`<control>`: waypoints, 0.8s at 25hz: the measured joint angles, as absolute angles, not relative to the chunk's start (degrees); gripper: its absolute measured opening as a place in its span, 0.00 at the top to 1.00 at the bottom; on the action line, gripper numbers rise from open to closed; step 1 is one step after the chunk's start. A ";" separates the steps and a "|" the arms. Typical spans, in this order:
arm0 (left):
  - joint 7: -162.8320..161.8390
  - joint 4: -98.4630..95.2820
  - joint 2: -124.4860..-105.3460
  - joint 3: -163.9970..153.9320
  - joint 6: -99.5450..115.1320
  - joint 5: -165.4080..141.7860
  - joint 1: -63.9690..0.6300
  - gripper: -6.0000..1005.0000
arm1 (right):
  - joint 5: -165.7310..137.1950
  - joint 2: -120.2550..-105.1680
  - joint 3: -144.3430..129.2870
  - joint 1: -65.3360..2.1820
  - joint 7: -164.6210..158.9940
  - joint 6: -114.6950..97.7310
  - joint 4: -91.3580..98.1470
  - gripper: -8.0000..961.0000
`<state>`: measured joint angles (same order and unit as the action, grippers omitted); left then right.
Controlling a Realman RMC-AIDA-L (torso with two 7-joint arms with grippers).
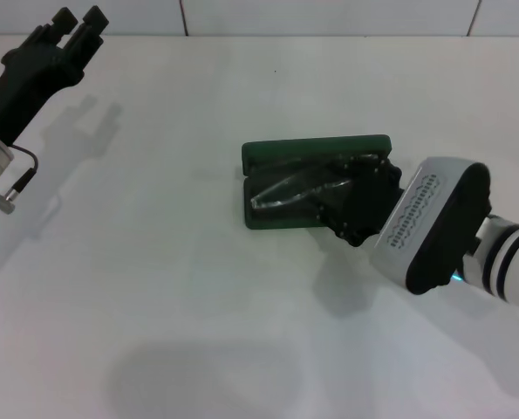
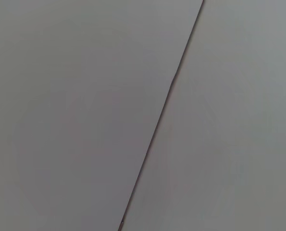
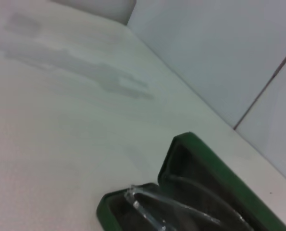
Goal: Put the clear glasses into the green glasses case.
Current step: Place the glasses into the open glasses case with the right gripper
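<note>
The green glasses case [image 1: 316, 149] lies open in the middle of the white table, its lid standing along the far side. The clear glasses [image 1: 283, 197] rest in its dark lined tray, reaching toward the left end. My right gripper [image 1: 352, 206] is down over the right end of the case, covering that end of the glasses. The right wrist view shows the case [image 3: 215, 162] from close by, with the clear glasses [image 3: 151, 209] lying inside. My left gripper [image 1: 78, 22] is raised at the far left, well away from the case, open and empty.
The white table [image 1: 154, 288] spreads around the case on all sides. A tiled wall [image 1: 329, 16] runs along the table's back edge. The left wrist view holds only grey wall tiles with a dark seam [image 2: 162, 115].
</note>
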<state>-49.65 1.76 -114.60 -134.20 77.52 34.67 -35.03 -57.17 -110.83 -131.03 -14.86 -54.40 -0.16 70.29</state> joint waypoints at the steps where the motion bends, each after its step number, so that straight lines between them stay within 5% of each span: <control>1: -49.66 1.76 -114.57 -134.20 77.52 34.66 -35.07 0.45 | -56.42 -110.52 -131.03 -14.88 -54.40 -0.45 70.52 0.52; 20: -49.66 1.76 -114.49 -134.20 77.52 34.63 -34.90 0.45 | -50.22 -103.68 -131.06 -16.71 -59.46 -20.84 69.54 0.53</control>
<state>-49.66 1.76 -114.49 -134.20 77.52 34.63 -34.90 -50.22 -103.68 -131.06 -16.71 -59.46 -20.84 69.54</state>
